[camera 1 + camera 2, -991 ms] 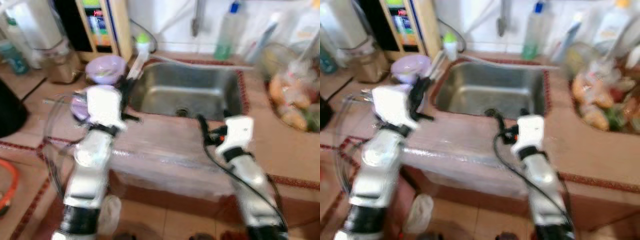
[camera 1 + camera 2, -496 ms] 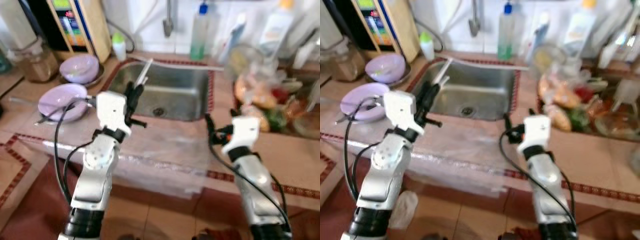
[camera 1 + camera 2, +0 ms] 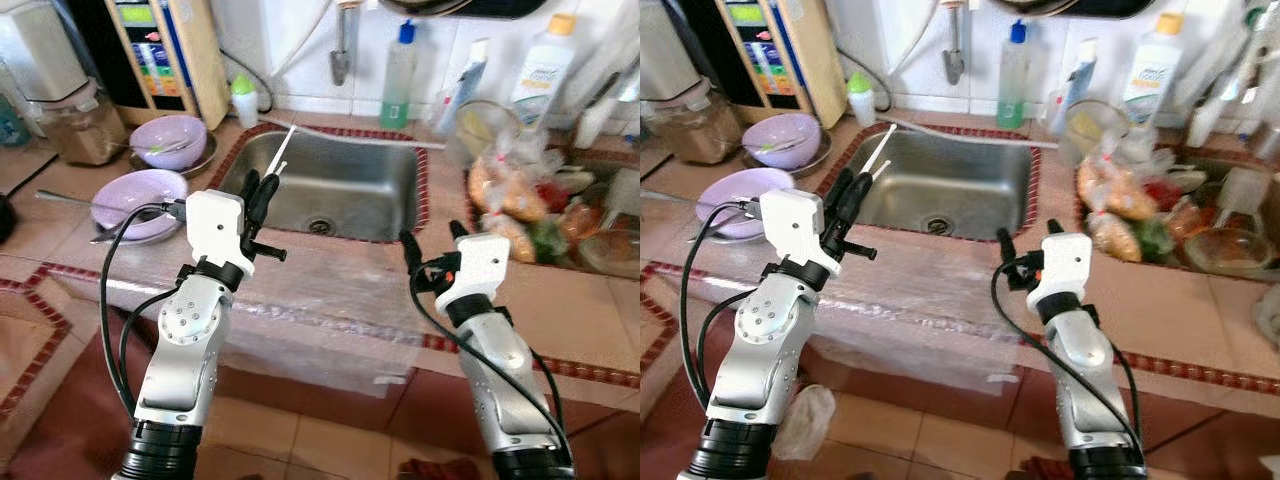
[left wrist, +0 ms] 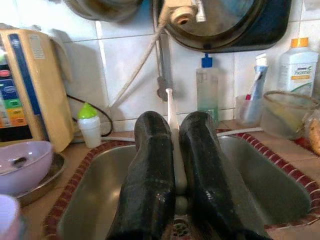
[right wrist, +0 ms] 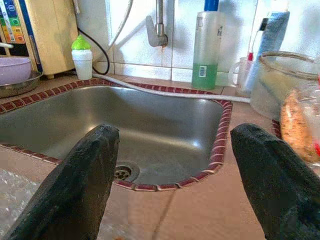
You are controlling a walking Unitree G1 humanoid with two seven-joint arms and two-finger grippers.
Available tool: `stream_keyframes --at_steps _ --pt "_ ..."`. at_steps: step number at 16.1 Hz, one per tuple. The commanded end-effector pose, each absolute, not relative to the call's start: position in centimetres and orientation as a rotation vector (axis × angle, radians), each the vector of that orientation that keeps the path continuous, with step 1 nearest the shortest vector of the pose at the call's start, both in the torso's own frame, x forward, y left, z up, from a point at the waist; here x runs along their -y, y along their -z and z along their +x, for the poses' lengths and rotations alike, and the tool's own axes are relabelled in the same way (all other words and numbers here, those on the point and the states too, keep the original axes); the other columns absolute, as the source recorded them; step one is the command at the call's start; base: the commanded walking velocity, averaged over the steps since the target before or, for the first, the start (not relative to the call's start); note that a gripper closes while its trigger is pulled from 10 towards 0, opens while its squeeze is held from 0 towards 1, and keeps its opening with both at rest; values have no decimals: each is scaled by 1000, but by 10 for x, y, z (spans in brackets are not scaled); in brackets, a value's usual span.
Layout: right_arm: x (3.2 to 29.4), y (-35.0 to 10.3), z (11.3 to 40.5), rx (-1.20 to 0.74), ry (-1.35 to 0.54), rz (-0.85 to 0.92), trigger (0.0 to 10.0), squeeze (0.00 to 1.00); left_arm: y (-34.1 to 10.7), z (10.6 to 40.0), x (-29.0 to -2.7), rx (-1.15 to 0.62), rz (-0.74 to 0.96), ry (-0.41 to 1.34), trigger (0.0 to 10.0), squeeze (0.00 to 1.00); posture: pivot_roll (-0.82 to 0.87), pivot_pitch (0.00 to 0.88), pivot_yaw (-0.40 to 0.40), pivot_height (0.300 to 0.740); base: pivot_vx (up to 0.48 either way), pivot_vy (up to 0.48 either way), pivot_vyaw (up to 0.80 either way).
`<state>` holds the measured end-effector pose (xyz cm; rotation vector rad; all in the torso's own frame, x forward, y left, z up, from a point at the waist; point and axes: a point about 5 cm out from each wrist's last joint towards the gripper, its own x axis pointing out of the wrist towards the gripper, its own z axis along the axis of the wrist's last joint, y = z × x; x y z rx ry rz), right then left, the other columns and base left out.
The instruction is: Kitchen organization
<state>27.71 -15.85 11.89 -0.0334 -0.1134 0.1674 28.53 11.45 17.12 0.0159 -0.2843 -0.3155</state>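
Your left claw [image 3: 262, 186] is clamped on a pair of white chopsticks [image 3: 281, 160] whose tips reach out over the steel sink [image 3: 350, 190] ahead of it, while your right claw [image 3: 428, 235] hovers spread wide and empty above the tiled surface [image 3: 590, 310] at the sink's front edge.
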Motion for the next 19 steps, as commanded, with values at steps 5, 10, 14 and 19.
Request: stream_keyframes --at_steps 5,10,14,19 --pt "154 -121 277 123 -179 -34 10000 0 -172 282 -111 300 62 371 10000 0 -81 0 65 740 245 245 0" --pt "154 -120 277 123 -175 -40 10000 0 -164 278 -105 265 46 418 10000 0 -76 0 69 740 80 0 0" --pt "156 -119 278 118 -163 -39 10000 0 -159 275 -98 246 40 465 10000 0 -76 0 69 740 0 0 0" --pt "155 -119 279 123 -164 -41 10000 0 -161 274 -93 261 32 501 10000 0 -76 0 69 740 0 0 -424"
